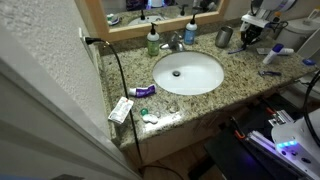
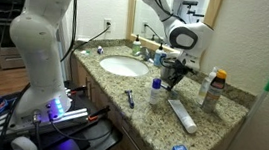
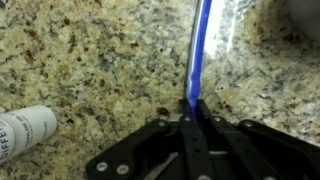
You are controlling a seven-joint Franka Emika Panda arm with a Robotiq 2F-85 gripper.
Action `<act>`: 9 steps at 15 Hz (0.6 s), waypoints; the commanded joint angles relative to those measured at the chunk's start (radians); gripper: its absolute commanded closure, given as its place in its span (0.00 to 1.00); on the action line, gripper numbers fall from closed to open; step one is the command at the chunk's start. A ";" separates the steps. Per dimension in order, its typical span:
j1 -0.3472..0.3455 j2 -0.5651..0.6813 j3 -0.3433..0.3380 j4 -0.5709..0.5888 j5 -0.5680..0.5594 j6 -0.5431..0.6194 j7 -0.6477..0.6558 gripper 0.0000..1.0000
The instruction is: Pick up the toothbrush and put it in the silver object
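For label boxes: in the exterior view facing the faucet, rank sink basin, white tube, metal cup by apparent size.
sink basin
white tube
metal cup
The tube is nearer the camera; last two unsure.

The toothbrush (image 3: 196, 55), thin, blue and whitish, is seen clamped at one end by the gripper (image 3: 190, 108); the silver object (image 1: 223, 38), a small straight-sided metal cup, is stood upright at the back of the counter (image 1: 240, 76).

Exterior views share sink (image 1: 188, 72) (image 2: 123, 67), opposite ends; wrist close above countertop (image 3: 90, 60).
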 commanded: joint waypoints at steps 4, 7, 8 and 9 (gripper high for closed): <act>0.136 -0.263 -0.156 -0.154 -0.457 -0.043 0.313 0.98; 0.150 -0.422 -0.157 -0.170 -0.715 -0.054 0.546 0.98; 0.140 -0.479 -0.138 -0.175 -0.786 -0.067 0.607 0.98; 0.122 -0.547 -0.110 -0.196 -0.825 -0.067 0.616 0.98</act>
